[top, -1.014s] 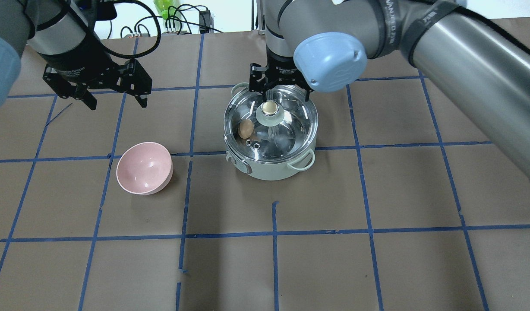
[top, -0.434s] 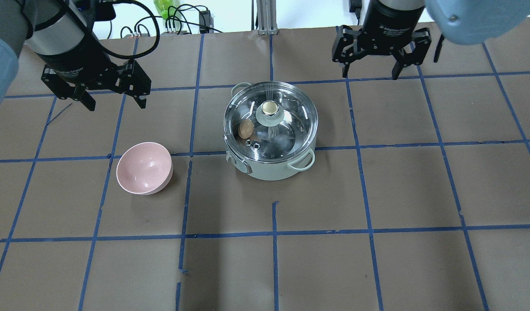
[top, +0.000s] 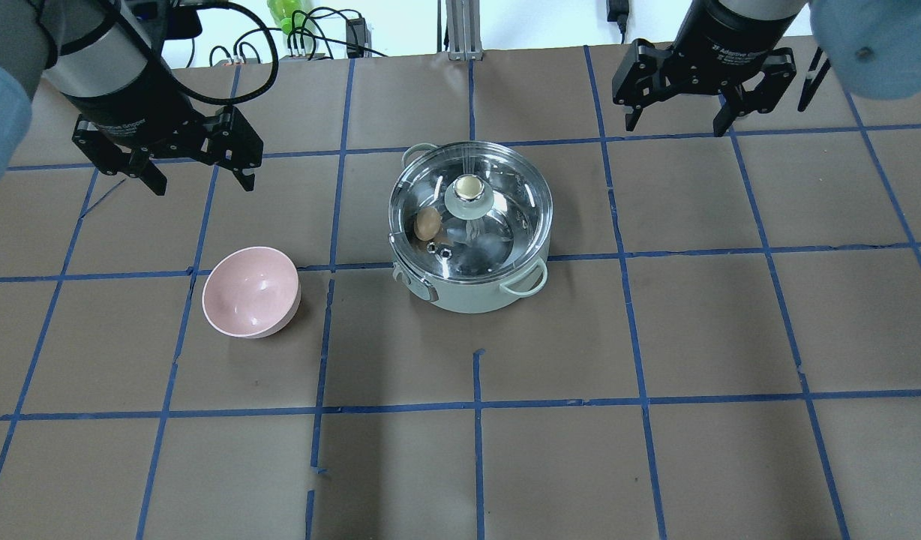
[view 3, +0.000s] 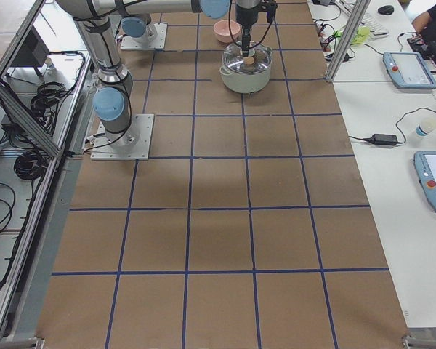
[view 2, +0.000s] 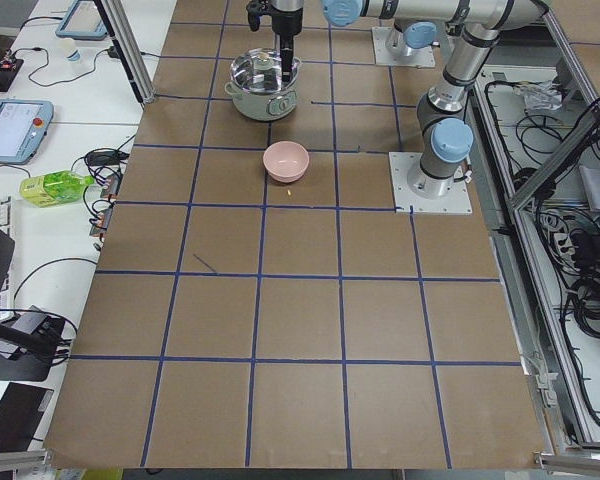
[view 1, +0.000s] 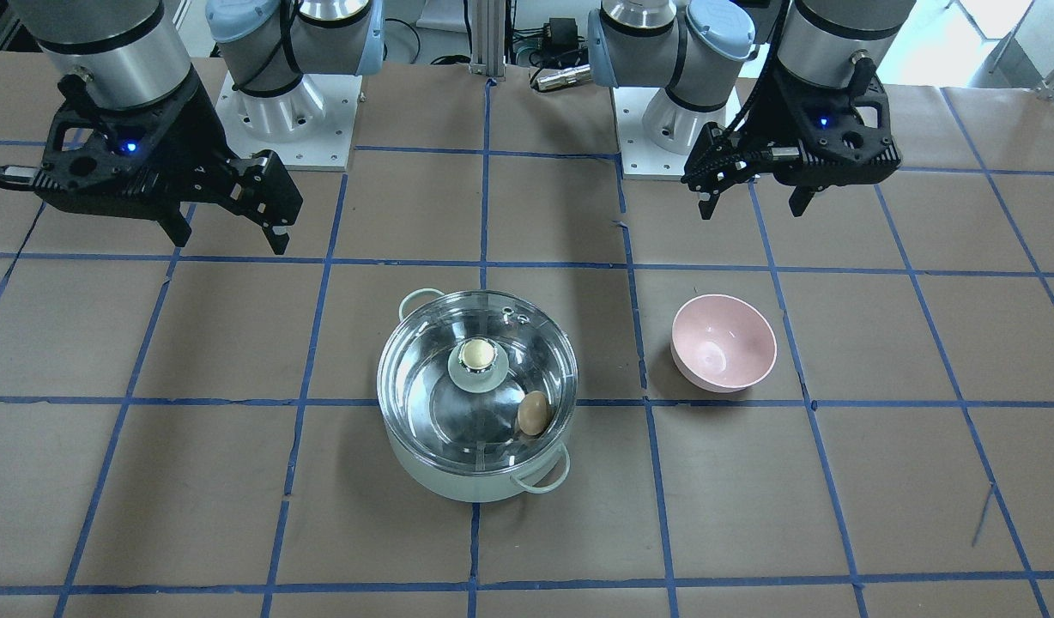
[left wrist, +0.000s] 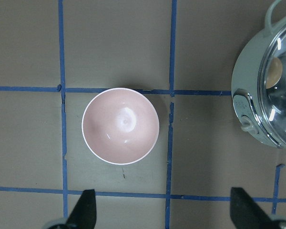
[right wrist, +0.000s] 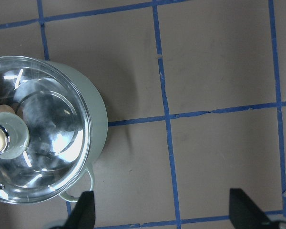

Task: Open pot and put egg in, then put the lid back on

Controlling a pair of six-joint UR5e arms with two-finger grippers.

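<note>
The mint-green pot [top: 472, 294] stands mid-table with the glass lid [top: 498, 229] seated on it, cream knob [top: 469, 187] up. The tan egg [top: 428, 223] lies inside, seen through the glass. The front-facing view shows the pot [view 1: 458, 481], the lid [view 1: 433, 403] and the egg [view 1: 533, 414] too. My right gripper [top: 676, 124] is open and empty, raised at the far right, apart from the pot. My left gripper [top: 202, 176] is open and empty at the far left. The right wrist view shows the lidded pot [right wrist: 97, 119] at its left edge.
A pink bowl [top: 250, 292], empty, sits left of the pot and below my left gripper; it also shows in the left wrist view [left wrist: 120, 125]. Blue tape lines grid the brown table [top: 655, 337]. Cables lie beyond the far edge.
My right gripper left the lid's knob and moved up and away to the far right, open. The lid stays on the pot. The left arm has barely moved.
</note>
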